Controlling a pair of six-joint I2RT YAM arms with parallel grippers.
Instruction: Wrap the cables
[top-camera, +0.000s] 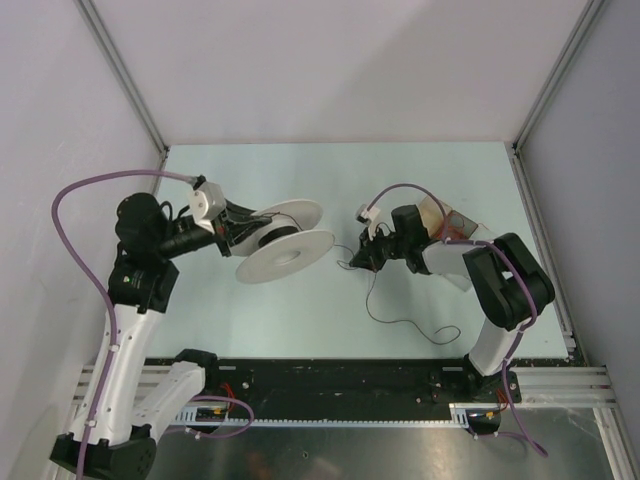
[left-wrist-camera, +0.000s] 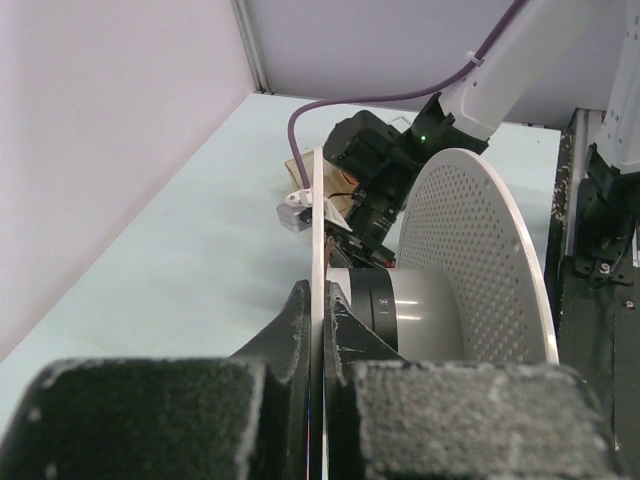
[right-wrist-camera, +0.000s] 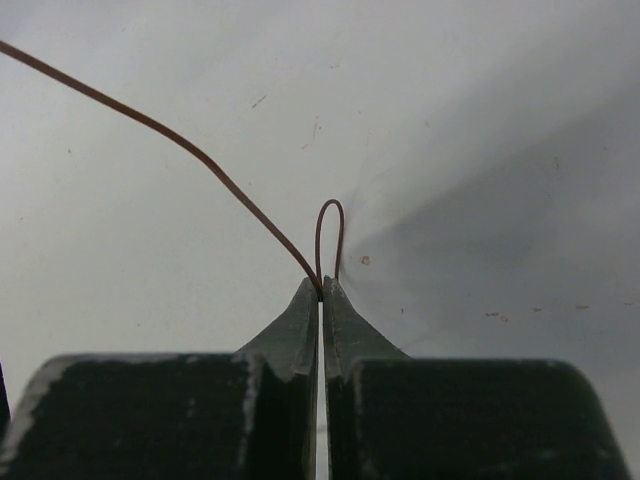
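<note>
- Cable (right-wrist-camera: 180, 141), a thin brown wire, is sitting pinched between the very tips of our right gripper (right-wrist-camera: 321, 290), whose fingers are pressing fully together on it.
- A small loop of it is poking out just past those tips. One strand is running away up and to the left in the right wrist view.
- From above, we are seeing the rest of it trailing from that gripper across the pale table (top-camera: 300, 340) in a loose curve, ending near the right arm's base.
- We are holding the white perforated spool (left-wrist-camera: 480, 260) with our left gripper (left-wrist-camera: 318, 300), its fingers clamping tight on the thin edge of one flange.
- The spool is lying with its axis roughly level. The right gripper is hanging near it, apart from it.
</note>
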